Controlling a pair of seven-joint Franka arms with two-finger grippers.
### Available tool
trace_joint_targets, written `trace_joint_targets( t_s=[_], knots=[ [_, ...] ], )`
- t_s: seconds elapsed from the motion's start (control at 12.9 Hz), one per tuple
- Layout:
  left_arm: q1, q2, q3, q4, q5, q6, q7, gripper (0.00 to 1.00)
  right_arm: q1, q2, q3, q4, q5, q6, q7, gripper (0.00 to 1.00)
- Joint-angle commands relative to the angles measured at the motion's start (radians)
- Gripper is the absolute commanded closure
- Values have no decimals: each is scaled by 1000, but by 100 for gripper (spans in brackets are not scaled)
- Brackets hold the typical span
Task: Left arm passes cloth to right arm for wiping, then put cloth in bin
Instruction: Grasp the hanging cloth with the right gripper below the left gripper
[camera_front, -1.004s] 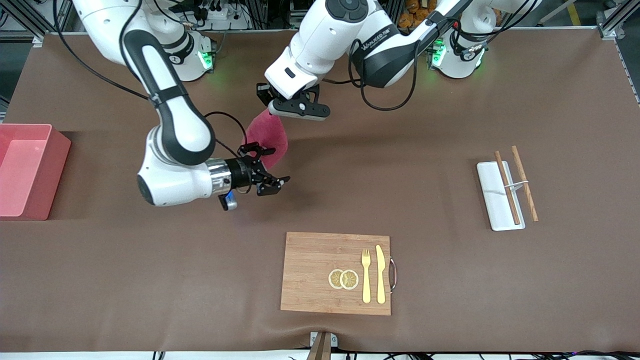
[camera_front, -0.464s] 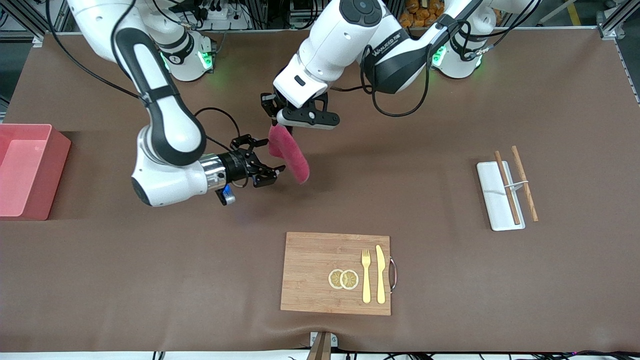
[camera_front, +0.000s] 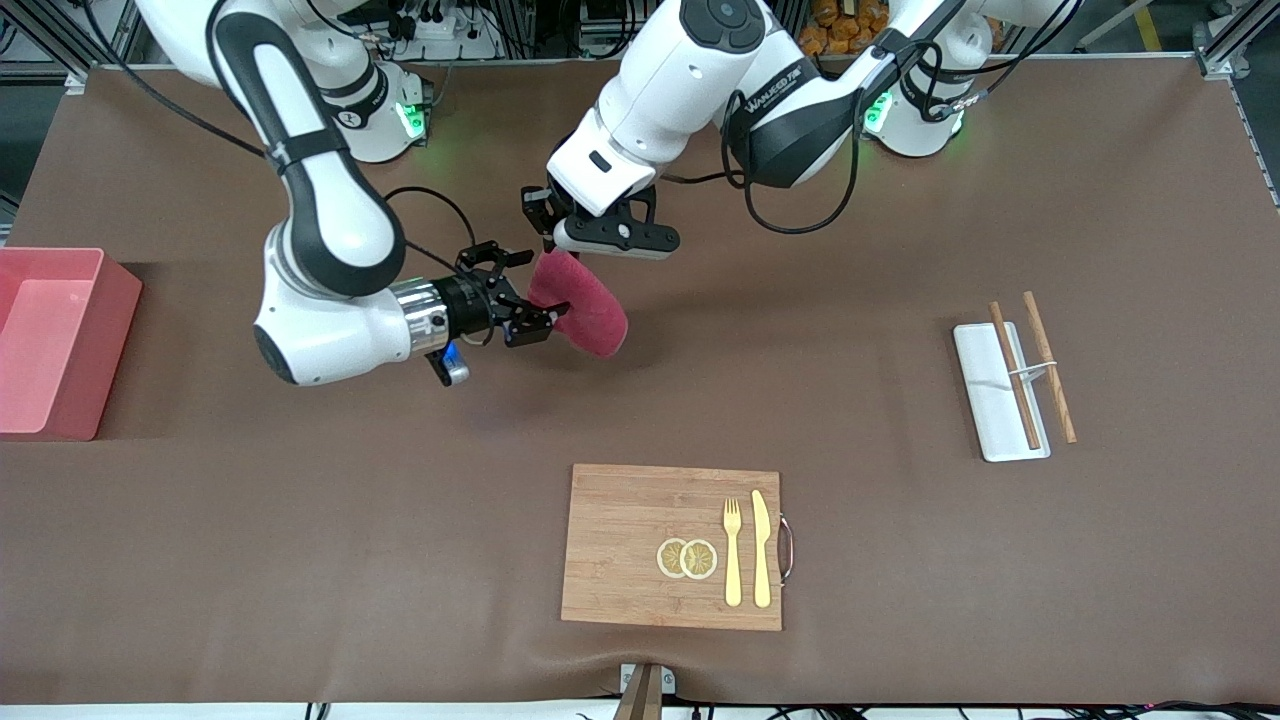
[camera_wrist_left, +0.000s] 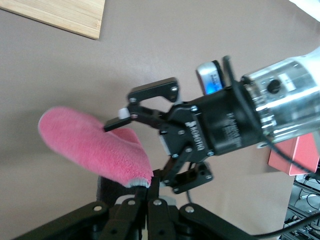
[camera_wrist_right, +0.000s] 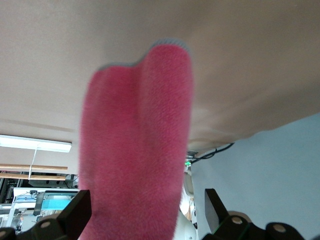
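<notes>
The magenta-red cloth (camera_front: 592, 312) hangs folded in the air over the table's middle. My left gripper (camera_front: 553, 243) is shut on its upper corner; in the left wrist view the left gripper (camera_wrist_left: 151, 186) pinches the cloth (camera_wrist_left: 85, 147) at its grey-edged end. My right gripper (camera_front: 541, 287) is open, its fingers on either side of the cloth just below the left gripper. In the right wrist view the cloth (camera_wrist_right: 137, 145) fills the gap of the right gripper (camera_wrist_right: 145, 216), apart from both fingers (camera_wrist_right: 76, 210). The pink bin (camera_front: 108, 330) stands at the right arm's end of the table.
A wooden cutting board (camera_front: 620, 545) with a yellow fork (camera_front: 732, 550), a knife (camera_front: 761, 545) and lemon slices (camera_front: 687, 558) lies near the front edge. A white tray (camera_front: 985, 400) with wooden chopsticks (camera_front: 1014, 375) lies toward the left arm's end.
The right gripper has moved in from below the cloth, and its open fingers now straddle it. The left gripper shifted slightly and the hanging cloth swung toward the left arm's end.
</notes>
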Motion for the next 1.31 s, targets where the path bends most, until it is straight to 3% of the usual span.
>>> trace_joint_targets(
  t_s=[0.0,0.08,0.15,0.23,0.54,0.62,1.0,1.24],
  knots=[
    [-6,5,4,13,0,10,-7,100,72,-29,0,-28,17,117,92,19],
    [-6,5,4,13,0,10,-7,100,67,-31,0,-26,17,117,94,55],
    [-6,5,4,13,0,10,-7,100,61,-32,0,-26,15,114,94,82],
    [-6,4,4,13,0,10,-7,100,49,-34,-1,-27,15,111,100,100],
    [-3,1,3,13,0,10,-7,100,18,-28,-3,-27,14,104,79,100],
    [2,1,4,13,3,10,5,2,18,-28,-3,-26,11,104,72,100],
    [36,-13,4,13,29,8,12,0,9,-58,-7,-26,-8,101,7,100],
    [109,-56,3,5,63,-51,30,0,17,-65,-12,-32,-210,134,-61,100]
  ],
)
